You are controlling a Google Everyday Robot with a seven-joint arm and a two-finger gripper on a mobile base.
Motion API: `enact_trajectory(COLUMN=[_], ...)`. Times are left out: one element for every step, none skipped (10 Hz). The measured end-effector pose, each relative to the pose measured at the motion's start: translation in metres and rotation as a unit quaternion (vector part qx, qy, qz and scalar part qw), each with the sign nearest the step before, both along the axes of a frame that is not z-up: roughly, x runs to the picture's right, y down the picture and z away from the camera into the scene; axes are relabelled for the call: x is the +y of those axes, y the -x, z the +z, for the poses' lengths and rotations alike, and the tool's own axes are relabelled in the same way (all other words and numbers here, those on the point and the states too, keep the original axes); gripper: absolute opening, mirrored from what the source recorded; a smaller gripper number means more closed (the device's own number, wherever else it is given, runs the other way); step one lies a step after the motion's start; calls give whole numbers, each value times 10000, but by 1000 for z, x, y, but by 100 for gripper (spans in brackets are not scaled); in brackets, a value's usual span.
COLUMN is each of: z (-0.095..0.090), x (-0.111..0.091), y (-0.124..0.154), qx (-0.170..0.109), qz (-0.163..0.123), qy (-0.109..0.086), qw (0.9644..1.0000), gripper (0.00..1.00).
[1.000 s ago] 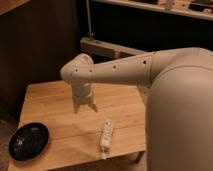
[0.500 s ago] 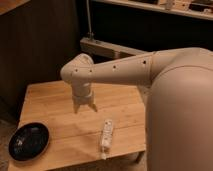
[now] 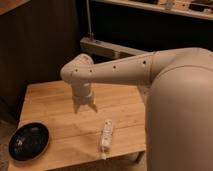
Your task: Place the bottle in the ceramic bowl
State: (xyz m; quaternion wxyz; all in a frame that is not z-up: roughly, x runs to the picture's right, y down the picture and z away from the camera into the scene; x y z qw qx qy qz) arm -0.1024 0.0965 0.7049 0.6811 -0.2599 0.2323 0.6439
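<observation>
Robot body point(image 3: 180, 115): pale bulk in the right foreground, covering the right end of the table point(image 3: 50, 102).
Ceramic bowl point(image 3: 29, 142): upright on the front-left corner of the table.
Bottle point(image 3: 105, 136): lying on its side near the front edge, narrow end toward that edge, well apart from the bowl and to its right.
Gripper point(image 3: 85, 108): above mid-table, pointing down, fingers spread and holding nothing; behind and left of the bottle, not touching it.
Arm point(image 3: 120, 72): reaches from the body leftward over the rear of the table.
Change vs 0.5 s ago: none seen; gripper, bottle and bowl are in the same places.
Background: grey beam point(image 3: 107, 48) with an upright post point(image 3: 89, 20) behind the table.
</observation>
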Motion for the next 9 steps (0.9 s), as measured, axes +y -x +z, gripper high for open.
enact_trajectory(z=[0,0,2,7,9,12,15,18,21], x=[0,0,1,3,8,13,21,27,31], y=[0,0,-3,-15,-32,-45,-69,-87,-98], qx=[2,6,89,270,421,514,661,755,801], qz=[0,-3,34,118,193,293,465,616,737], qy=[0,2,33,70,112,145,199,230,247], qw=[10000,10000,9999,9995,9989,9981,9965,9950,9938], gripper=[65,65,65,65,65,65,65,65,65])
